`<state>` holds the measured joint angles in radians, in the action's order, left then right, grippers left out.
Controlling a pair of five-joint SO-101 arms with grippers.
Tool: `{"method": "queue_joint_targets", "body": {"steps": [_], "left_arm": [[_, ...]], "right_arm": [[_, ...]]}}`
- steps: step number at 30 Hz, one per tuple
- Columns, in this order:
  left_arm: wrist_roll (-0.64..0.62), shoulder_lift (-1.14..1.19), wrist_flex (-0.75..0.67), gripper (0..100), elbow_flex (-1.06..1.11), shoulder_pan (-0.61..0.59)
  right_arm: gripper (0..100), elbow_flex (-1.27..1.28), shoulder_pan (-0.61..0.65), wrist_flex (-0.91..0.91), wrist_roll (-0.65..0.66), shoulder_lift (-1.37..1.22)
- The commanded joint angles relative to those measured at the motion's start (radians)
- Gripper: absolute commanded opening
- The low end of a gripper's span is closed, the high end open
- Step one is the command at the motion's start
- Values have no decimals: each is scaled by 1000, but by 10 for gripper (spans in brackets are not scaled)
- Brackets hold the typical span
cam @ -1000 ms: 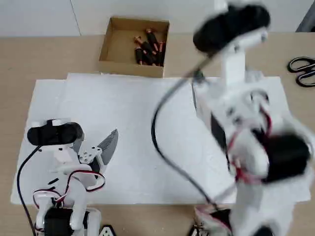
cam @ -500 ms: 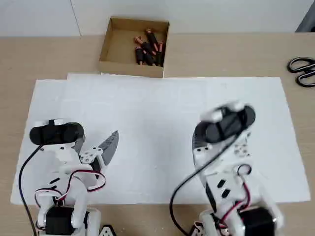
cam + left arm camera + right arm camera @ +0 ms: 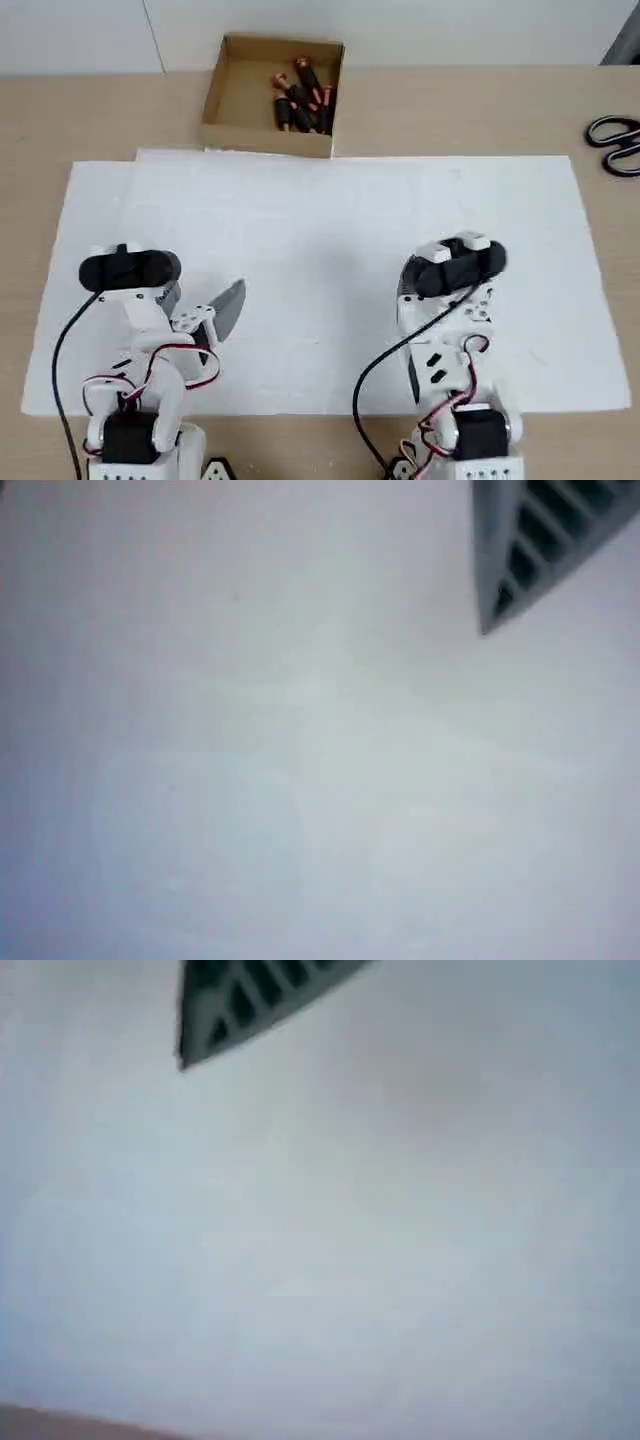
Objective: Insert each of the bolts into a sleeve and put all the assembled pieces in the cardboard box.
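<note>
desk: light wooden desk with a plain white wall along the far side, pretty simple setup

left fingers: spread open with nothing in them. From above, one dark ribbed finger juts out to the right of its arm, over the sheet. In the left wrist view a fingertip hangs over plain white.

right fingers: honestly can't tell if they're open or closed. The right wrist view has one dark ribbed tip over white, and from above the black wrist camera sits right over them.

left arm: folded up at the near left, base at the near edge of the desk

right arm: folded up too, at the near right

white sheet: big foam-looking sheet over the middle of the desk, with both arms over its near edge

cardboard box: far side, left of centre, open top. It's on the bare desk just past the sheet's far edge, well apart from both arms.

assembled pieces: small heap in the right half of the box, black with copper-coloured ends, lying across each other. Can't get an exact count.

scissors: black-handled, at the far right edge of the desk, off the sheet
</note>
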<state>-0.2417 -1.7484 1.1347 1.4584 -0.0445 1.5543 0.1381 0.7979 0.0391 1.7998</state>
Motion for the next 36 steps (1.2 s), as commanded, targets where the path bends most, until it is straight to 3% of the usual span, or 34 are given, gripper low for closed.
{"method": "queue_joint_targets", "body": {"steps": [1,13,22,36], "left_arm": [[3,-8,-6,313,4,-5],[0,-8,-103,313,159,-5],[-2,-8,-104,313,159,-3],[-2,-8,-104,313,160,-3]], "right_arm": [[250,60,-35,-67,9,16],[250,129,-48,-124,6,10],[249,129,-44,119,5,13],[249,129,-42,127,5,13]]}}
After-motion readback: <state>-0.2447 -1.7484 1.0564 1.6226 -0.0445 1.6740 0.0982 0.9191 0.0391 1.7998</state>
